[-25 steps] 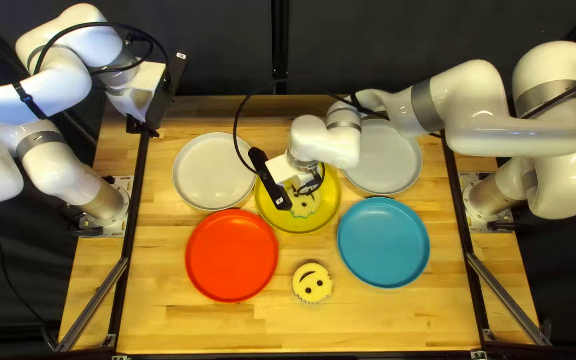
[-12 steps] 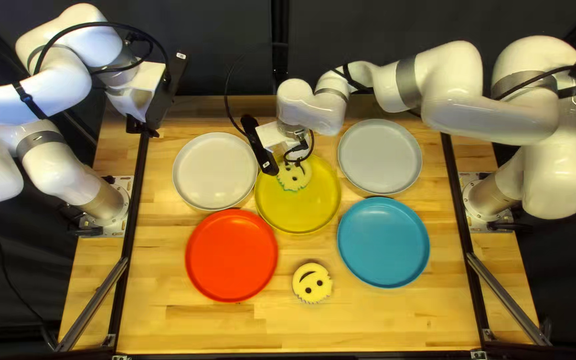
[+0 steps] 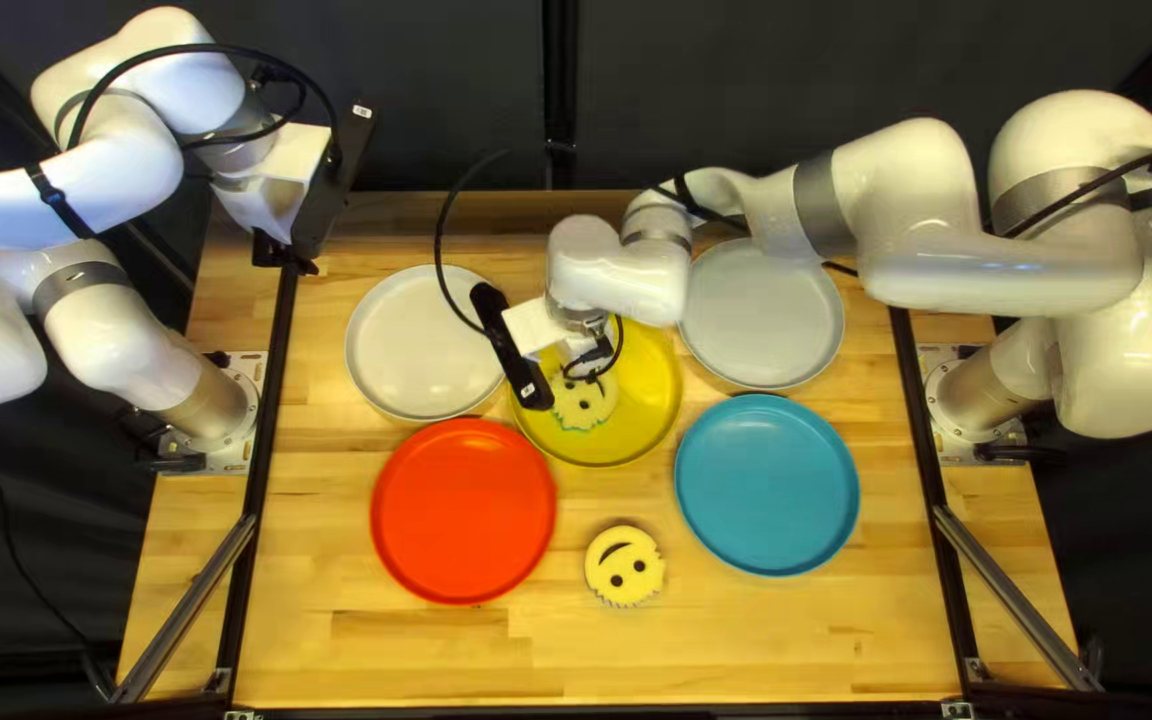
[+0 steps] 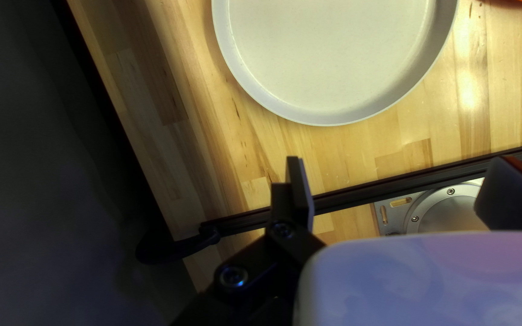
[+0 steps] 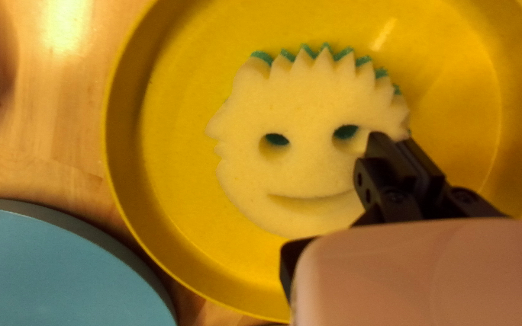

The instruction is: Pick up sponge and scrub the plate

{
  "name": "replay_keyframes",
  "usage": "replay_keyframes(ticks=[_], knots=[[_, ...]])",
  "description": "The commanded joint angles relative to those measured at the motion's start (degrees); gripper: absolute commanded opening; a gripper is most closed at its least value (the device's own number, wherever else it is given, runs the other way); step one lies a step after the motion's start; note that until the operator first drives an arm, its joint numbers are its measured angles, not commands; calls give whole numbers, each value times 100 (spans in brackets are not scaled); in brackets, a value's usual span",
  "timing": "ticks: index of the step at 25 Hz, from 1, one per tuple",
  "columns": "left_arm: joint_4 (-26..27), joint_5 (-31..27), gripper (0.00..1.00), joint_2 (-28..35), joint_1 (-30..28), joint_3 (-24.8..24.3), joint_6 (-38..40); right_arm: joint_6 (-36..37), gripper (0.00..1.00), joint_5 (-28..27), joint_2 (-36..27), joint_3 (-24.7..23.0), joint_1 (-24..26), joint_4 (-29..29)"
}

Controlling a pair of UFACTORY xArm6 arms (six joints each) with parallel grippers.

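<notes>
In the top left view, my right gripper point(image 3: 584, 370) is low over the yellow plate point(image 3: 643, 424), where a smiley sponge point(image 3: 583, 408) lies face up. Seen from the right wrist, the gripper point(image 5: 391, 139) pinches the edge of the cream sponge point(image 5: 297, 169) beside one eye hole; green backing shows along its spikes, inside the yellow plate point(image 5: 173, 187). My left gripper point(image 3: 288, 256) hangs beyond the table's back left part; in its wrist view the gripper point(image 4: 400, 181) has its fingers wide apart with nothing held.
A second smiley sponge point(image 3: 624, 566) lies between the red plate point(image 3: 464, 511) and the blue plate point(image 3: 767, 486). Pale grey plates stand at the back left point(image 3: 423, 342) and back right point(image 3: 763, 314). My right arm crosses above the back right plate's edge.
My right gripper and the sponge slid toward the table's far edge and the left, then came back toward the near edge within the yellow plate. The left arm stayed still.
</notes>
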State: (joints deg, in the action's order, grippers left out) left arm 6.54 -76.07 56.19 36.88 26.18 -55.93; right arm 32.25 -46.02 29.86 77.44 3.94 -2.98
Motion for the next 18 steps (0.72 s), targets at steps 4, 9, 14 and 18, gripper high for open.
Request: replay_keyframes(ticks=[4, 9, 14, 18], knots=[[0, 0, 100, 0, 0, 0, 0, 142, 0, -351, 377, 585, 436, -58], [0, 0, 100, 0, 0, 0, 0, -43, 0, -559, 343, 717, 527, -25], [0, 0, 100, 0, 0, 0, 0, -238, 0, -395, 284, 589, 267, 0], [0, 0, 100, 0, 0, 0, 0, -336, 0, -129, 67, 229, -8, 9]])
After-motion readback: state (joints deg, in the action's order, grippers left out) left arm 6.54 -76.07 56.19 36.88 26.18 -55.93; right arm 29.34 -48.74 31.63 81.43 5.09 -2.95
